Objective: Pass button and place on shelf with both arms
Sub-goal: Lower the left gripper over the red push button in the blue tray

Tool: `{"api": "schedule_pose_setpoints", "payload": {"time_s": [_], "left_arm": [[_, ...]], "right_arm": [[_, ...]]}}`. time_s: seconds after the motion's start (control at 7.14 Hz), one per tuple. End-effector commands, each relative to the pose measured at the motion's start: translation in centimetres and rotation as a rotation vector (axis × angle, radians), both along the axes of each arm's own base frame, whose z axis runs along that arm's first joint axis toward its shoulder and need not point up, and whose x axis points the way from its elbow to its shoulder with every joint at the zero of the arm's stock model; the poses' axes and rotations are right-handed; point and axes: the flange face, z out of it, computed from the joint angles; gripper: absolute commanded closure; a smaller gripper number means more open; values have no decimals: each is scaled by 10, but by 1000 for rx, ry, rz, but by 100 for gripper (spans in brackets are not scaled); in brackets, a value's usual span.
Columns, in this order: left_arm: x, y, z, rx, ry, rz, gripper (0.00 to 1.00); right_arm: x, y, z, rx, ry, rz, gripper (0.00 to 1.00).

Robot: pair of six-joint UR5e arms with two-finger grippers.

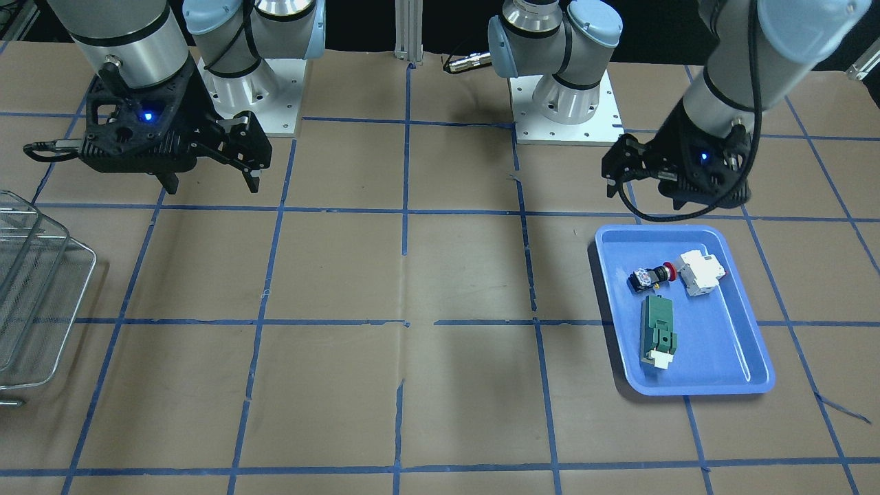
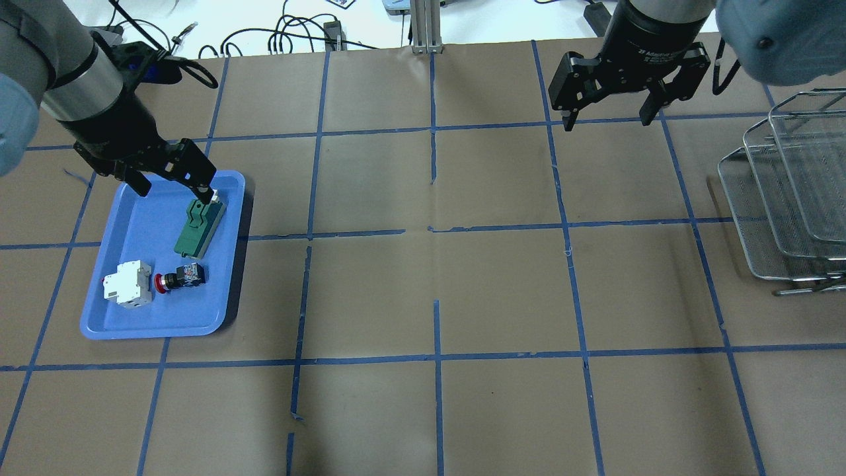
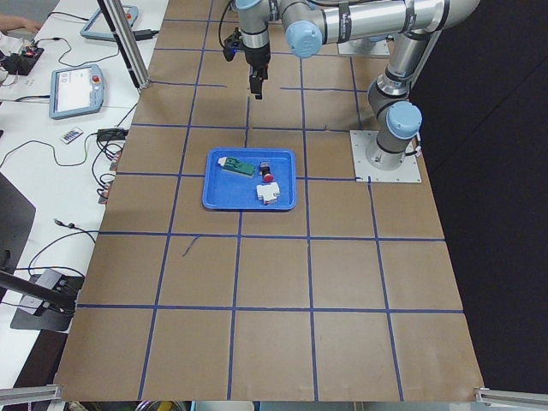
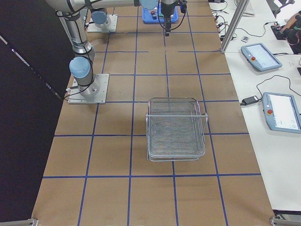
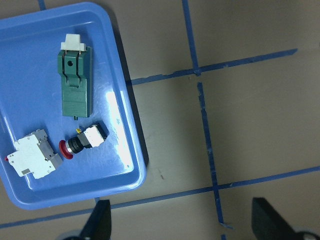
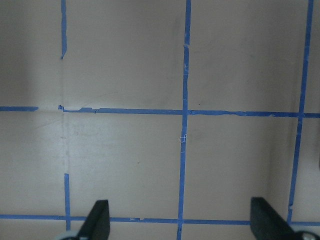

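Left pincer (image 5: 184, 225) wide apart, right pincer (image 6: 182, 224) too; black button (image 5: 82, 141), red-ringed, white-ended, sideways in blue tray (image 5: 30, 75).

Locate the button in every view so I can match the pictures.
Front-facing: button right of centre, in blue tray.
Overhead: button lower left.
Exterior left: button upper middle.
Exterior right: too small to tell.
Left wrist: button lower left.
Right wrist: not in it.
Landmark: white breaker beside its red end.
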Motion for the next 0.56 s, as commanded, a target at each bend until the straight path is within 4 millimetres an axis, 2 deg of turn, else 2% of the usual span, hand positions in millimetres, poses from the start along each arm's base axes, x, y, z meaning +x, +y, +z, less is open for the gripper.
{"api": "schedule_pose_setpoints", "payload": {"time_s": [0.0, 0.14, 0.28, 0.42], "left_arm": [[52, 9, -54, 25, 18, -232, 0], [81, 17, -83, 45, 48, -306, 0], [100, 19, -112, 12, 49, -461, 5], [110, 23, -140, -28, 27, -614, 5]], "right_arm": [[-3, 2, 4, -10, -3, -6, 0], [0, 4, -4, 9, -9, -9, 0], [1, 3, -4, -1, -9, -8, 0], [1, 4, 0, -12, -10, -5, 0]]}}
